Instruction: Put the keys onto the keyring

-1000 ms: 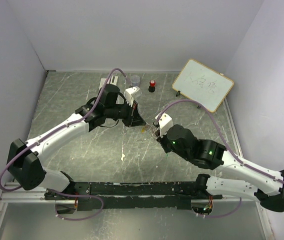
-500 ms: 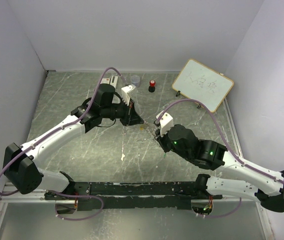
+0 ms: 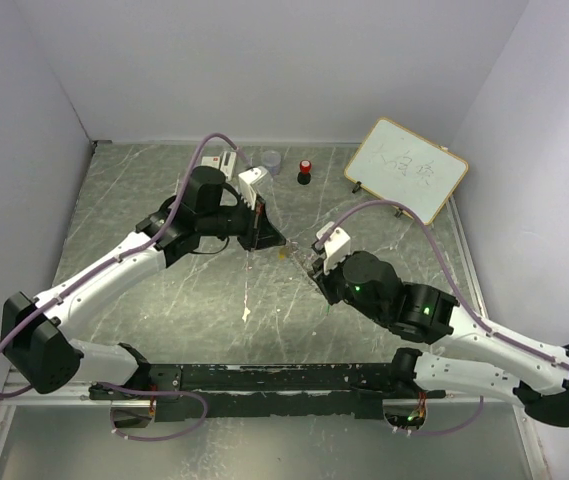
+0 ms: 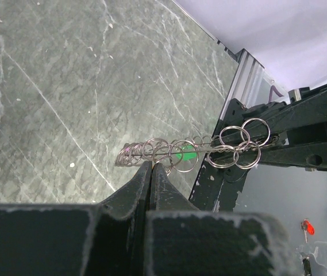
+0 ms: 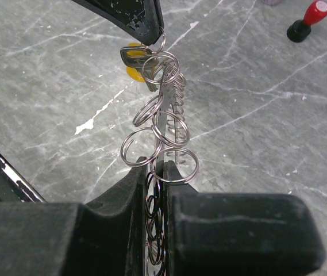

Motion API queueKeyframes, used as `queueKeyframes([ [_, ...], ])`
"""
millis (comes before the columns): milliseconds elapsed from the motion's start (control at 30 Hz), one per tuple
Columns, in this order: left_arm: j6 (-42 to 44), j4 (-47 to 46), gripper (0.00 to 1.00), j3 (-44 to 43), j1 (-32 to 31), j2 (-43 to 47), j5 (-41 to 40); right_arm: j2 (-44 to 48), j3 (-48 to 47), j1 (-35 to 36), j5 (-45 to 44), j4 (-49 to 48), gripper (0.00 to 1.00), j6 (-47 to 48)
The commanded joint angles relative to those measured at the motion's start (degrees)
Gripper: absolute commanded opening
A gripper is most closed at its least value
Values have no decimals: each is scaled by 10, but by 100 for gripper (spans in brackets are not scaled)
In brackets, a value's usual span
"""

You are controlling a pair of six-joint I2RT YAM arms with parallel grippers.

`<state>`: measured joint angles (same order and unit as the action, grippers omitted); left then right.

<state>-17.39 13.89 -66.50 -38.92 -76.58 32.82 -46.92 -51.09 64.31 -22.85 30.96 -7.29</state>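
Right wrist, left end effector (image 5: 153, 34), right end effector (image 5: 158, 168), gripping keyring (image 5: 165, 112)

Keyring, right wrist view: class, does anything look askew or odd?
Nothing damaged. The keyring is held edge-on between left gripper and right gripper, its small rings splayed unevenly, yellow key bunched by the left gripper.

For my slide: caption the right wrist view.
Right end effector and left end effector pinch the keyring; yellow key at far end.
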Motion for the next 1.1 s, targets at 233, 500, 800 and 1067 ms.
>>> queueKeyframes([
  [233, 28, 31, 7, -62, 41, 4, -98, 68, 44, 2, 23, -71, 0, 82],
  [500, 40, 25, 7, -116, 49, -30, -81, 56, 45, 2, 38, -96, 0, 134],
  [800, 50, 12, 7, -133, 54, -38, -86, 40, 32, 2, 48, -91, 0, 156],
  [1067, 55, 3, 7, -147, 65, -43, -84, 36, 34, 3, 48, -88, 0, 158],
])
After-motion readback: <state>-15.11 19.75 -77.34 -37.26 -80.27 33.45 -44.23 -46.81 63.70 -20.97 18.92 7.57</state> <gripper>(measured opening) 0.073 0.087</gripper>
